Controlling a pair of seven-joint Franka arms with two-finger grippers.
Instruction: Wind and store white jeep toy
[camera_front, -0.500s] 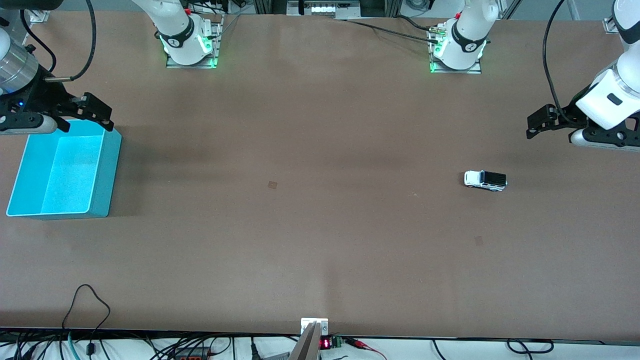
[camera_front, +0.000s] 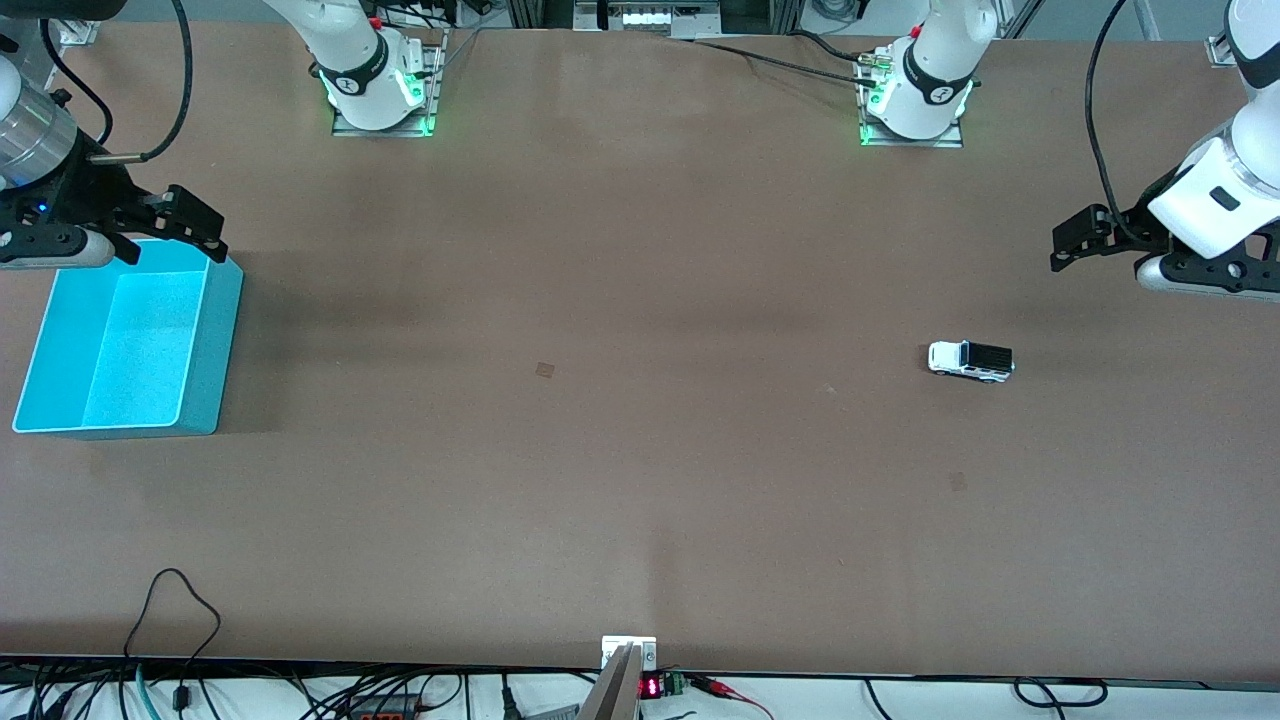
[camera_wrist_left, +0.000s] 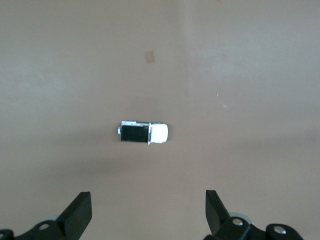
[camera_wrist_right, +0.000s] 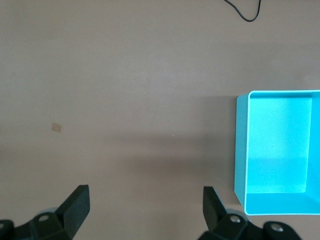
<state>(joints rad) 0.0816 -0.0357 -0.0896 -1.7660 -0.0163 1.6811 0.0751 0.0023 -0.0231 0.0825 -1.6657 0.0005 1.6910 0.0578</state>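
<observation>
The white jeep toy (camera_front: 970, 360) stands on its wheels on the brown table, toward the left arm's end. It has a white bonnet and a black rear roof. The left wrist view shows the white jeep toy (camera_wrist_left: 144, 133) a little ahead of the fingertips. My left gripper (camera_wrist_left: 148, 202) hangs open and holds nothing, over bare table beside the jeep. One of its black fingers (camera_front: 1078, 240) shows in the front view. My right gripper (camera_wrist_right: 145, 197) is open and holds nothing. It hovers at the right arm's end of the table, by the rim of the teal bin (camera_front: 222, 345).
The teal bin (camera_wrist_right: 241, 145) has nothing in it. Two small tape marks (camera_front: 545, 370) (camera_front: 957, 481) lie flat on the table. A black cable (camera_front: 175, 600) loops over the table edge nearest the front camera.
The left gripper has shifted very slightly. The jeep, the bin and the right arm have not moved.
</observation>
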